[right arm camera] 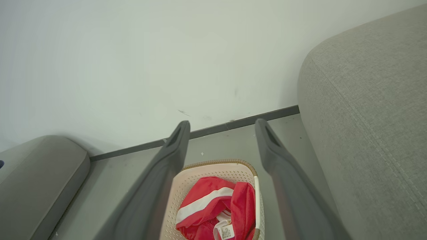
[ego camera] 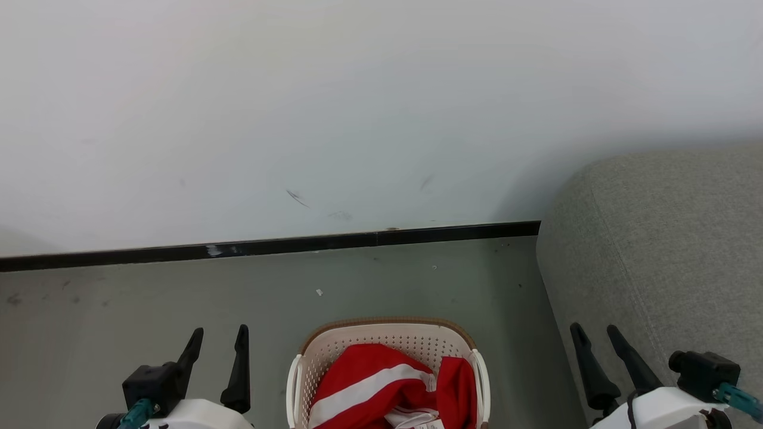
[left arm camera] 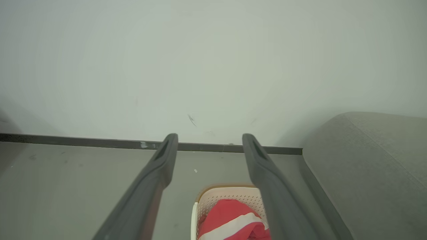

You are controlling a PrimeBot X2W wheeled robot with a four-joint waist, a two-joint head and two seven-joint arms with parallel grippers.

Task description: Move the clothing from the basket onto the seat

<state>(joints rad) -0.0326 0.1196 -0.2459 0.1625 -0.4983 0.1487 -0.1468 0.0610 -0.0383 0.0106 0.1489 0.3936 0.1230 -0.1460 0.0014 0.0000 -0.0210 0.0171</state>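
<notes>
Clothing [ego camera: 369,374] between left gripper [ego camera: 220,329], right gripper [ego camera: 594,327]

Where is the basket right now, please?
In the head view, the basket sits bottom centre between the left gripper and right gripper, the seat to its right.

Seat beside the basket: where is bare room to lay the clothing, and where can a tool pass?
The seat top is bare, from its rounded corner by the baseboard to the right tool. Open floor lies between basket and baseboard, and left of the basket. Crowded: inside the basket, heaped with clothing.
</notes>
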